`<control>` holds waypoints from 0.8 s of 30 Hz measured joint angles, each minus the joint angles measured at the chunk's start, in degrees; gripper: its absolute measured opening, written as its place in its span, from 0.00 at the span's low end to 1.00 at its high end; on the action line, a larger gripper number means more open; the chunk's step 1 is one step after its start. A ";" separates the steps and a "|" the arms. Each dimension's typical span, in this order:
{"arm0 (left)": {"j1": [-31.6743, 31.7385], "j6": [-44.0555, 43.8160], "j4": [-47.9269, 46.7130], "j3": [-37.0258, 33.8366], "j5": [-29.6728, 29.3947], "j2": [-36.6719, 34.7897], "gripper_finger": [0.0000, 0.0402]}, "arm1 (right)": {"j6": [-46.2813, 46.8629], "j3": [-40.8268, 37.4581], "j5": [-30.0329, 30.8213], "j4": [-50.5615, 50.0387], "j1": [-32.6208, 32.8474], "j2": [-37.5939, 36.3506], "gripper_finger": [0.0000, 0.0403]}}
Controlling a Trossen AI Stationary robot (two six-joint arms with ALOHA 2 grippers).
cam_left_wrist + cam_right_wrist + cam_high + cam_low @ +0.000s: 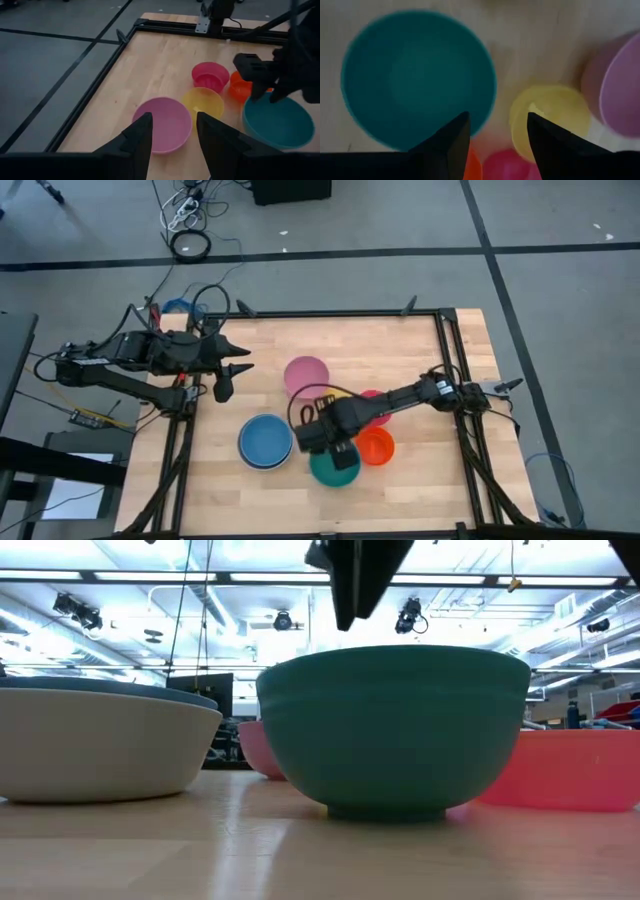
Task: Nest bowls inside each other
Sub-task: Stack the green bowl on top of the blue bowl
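Several bowls stand on their bases on the wooden table. The green bowl (335,469) is near the front, with the orange-red bowl (377,447) beside it. Behind them are the magenta bowl (377,405), the yellow bowl (547,117) and the light pink bowl (306,375). The blue bowl (265,440) sits inside the pale grey-white bowl (100,750). My right gripper (338,450) hangs open, pointing down, above the green bowl's far rim (480,107) and clear of it. At the table's left edge my left gripper (243,358) is raised and open, holding nothing.
A black metal frame (445,360) runs along the table's far, left and right edges. Bare wood lies at the far side (370,340) and at the near right corner (430,490). The bowls stand close together in the middle.
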 joint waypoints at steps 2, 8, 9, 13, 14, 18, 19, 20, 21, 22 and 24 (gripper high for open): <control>-0.01 0.00 -0.01 0.00 0.02 0.00 0.41 | 0.39 -0.59 0.77 2.63 0.20 0.00 0.46; -0.01 -0.05 -1.07 0.00 0.02 0.00 0.41 | 2.70 -5.53 0.75 8.61 -0.76 0.00 0.47; -0.01 -0.07 -1.39 0.00 0.02 0.00 0.41 | 2.78 -6.71 0.04 9.24 -0.86 0.12 0.47; -0.01 -0.09 -1.89 0.00 0.02 0.00 0.41 | 2.90 -12.48 -1.35 14.13 -0.82 0.04 0.47; 0.00 -0.09 -2.06 0.00 0.02 0.00 0.41 | 2.93 -13.75 -1.57 14.59 -0.76 0.12 0.47; -0.01 0.02 -2.28 0.00 0.02 0.00 0.41 | 2.89 -18.44 -1.76 19.83 -0.78 0.11 0.47; -0.01 0.04 -2.28 0.00 0.02 0.00 0.41 | 2.88 -19.61 -1.94 21.08 -0.79 0.11 0.47; -0.01 0.04 -2.28 0.00 0.02 0.00 0.41 | 2.79 -20.68 -2.20 22.31 -0.91 0.13 0.47; -0.01 0.07 -2.28 0.00 0.02 0.00 0.41 | 2.59 -21.87 -2.41 24.08 -1.02 0.13 0.47; -0.01 0.07 -2.28 0.00 0.02 0.00 0.41 | 2.29 -23.02 -2.65 26.17 -1.11 0.13 0.46; -0.01 0.02 -2.30 0.00 0.02 0.00 0.41 | 0.98 -24.85 -2.76 28.49 -1.32 0.13 0.45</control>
